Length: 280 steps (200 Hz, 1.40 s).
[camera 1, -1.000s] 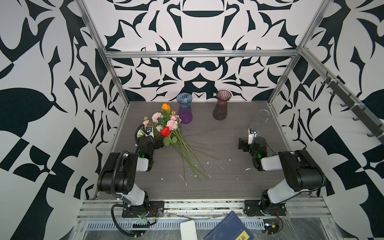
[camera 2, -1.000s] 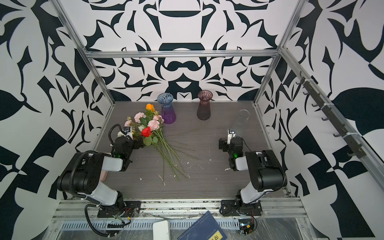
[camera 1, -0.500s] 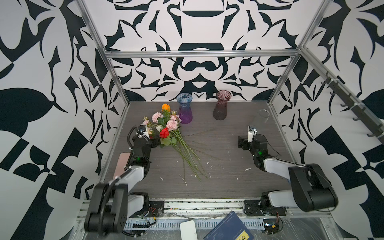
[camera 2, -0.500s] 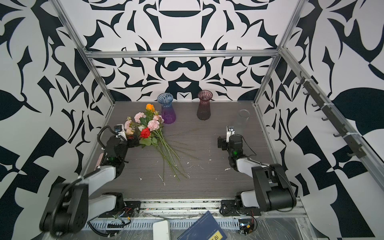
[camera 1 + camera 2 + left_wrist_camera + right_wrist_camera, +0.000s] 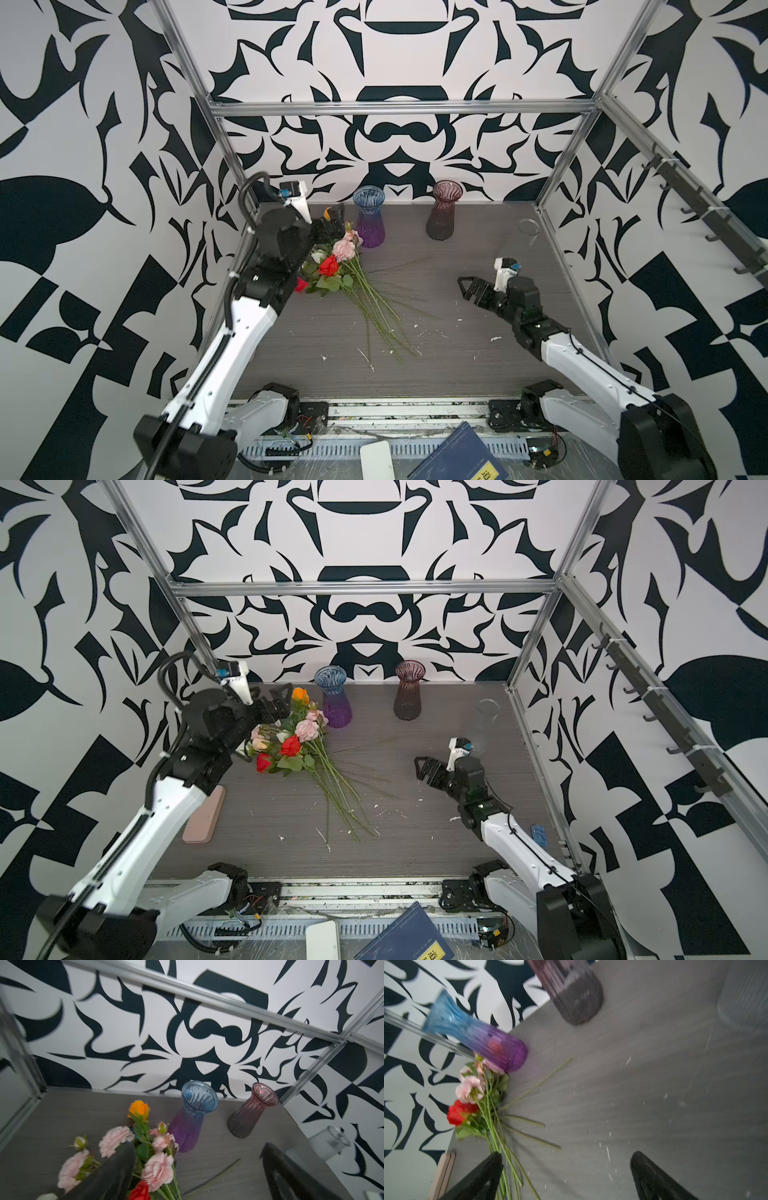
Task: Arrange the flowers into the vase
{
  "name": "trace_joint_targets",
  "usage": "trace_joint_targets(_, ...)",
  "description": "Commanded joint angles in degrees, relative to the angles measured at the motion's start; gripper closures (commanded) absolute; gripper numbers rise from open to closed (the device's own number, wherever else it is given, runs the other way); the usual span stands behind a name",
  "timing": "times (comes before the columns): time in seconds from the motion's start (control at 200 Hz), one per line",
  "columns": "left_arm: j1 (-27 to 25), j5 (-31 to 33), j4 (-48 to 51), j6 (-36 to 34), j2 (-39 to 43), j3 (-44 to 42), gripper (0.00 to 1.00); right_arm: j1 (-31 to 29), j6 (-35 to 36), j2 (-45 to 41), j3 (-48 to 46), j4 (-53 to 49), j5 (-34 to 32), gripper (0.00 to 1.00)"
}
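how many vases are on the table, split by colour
blue and purple vase: 1
dark pink vase: 1
clear vase: 1
total: 3

Black-and-white patterned walls (image 5: 415,62) and aluminium rails (image 5: 399,107) enclose a grey wood-grain tabletop (image 5: 457,374).

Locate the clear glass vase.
In both top views the clear vase stands in the back right corner of the table, right of the pink vase and beyond the right gripper.
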<state>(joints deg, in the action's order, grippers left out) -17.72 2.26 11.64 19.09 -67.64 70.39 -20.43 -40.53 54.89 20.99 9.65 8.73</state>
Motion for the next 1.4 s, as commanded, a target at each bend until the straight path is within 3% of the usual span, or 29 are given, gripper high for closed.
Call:
trace_joint_targets(0.0, 1.2, -6.9, 17.8, 4.9, -8.6, 6.1, 0.01, -9.3, -3.8, -4.2, -0.3, -1.0, -7.8, 0.00)
trace_joint_targets(0.075, 2.7, -8.9, 19.9, 5.5, -12.8, 9.3, 0.00, -12.2, -5.7, -4.7, -1.6, 0.3, -8.4, 0.00)
trace_joint_targets(0.265, 7.8, -19.4, 24.6, 9.9, -24.3, 16.5, 0.14, -13.3, -8.3, -8.9, -3.0, -4.3, -11.9, 0.02)
trace_joint_targets(0.48, 8.8, -23.2, 28.8, 10.4, -32.5, 27.0, 0.27, -13.3, -8.5, -8.6, -2.8, -5.3, -12.8, 0.03)
trace_joint_targets(0.565, 8.9, -23.9, 30.1, 10.4, -35.1, 31.5, 0.34, -13.3, -8.4, -7.4, -2.3, -5.4, -12.7, 0.03)
trace_joint_targets(0.65, 8.9, -24.4, 32.4, 10.3, -38.7, 37.4, 0.49, -13.3, -8.5, -6.4, -2.0, -5.3, -12.6, 0.03)
trace_joint_targets(0.74, 8.9, -24.6, 34.2, 10.6, -43.4, 44.6, 0.56, -13.3, -8.8, -5.8, -2.0, -5.1, -12.8, 0.04)
trace_joint_targets(0.845, 8.7, -24.0, 38.1, 11.1, -49.6, 53.3, 0.58, -13.3, -9.1, -5.6, -2.3, -4.6, -12.9, 0.04)
trace_joint_targets(1.25, 6.0, -21.8, 44.8, 11.8, -64.1, 70.2, 0.60, -13.2, -9.9, -7.3, -4.0, -3.5, -13.6, 0.04)
trace_joint_targets(1.315, 5.4, -21.4, 44.8, 11.4, -64.0, 69.4, 0.66, -13.2, -10.1, -7.6, -4.1, -3.3, -13.7, 0.04)
trace_joint_targets(1.395, 4.4, -20.6, 44.8, 10.3, -63.0, 67.6, 0.80, -13.2, -10.2, -7.7, -4.3, -3.1, -13.7, 0.04)
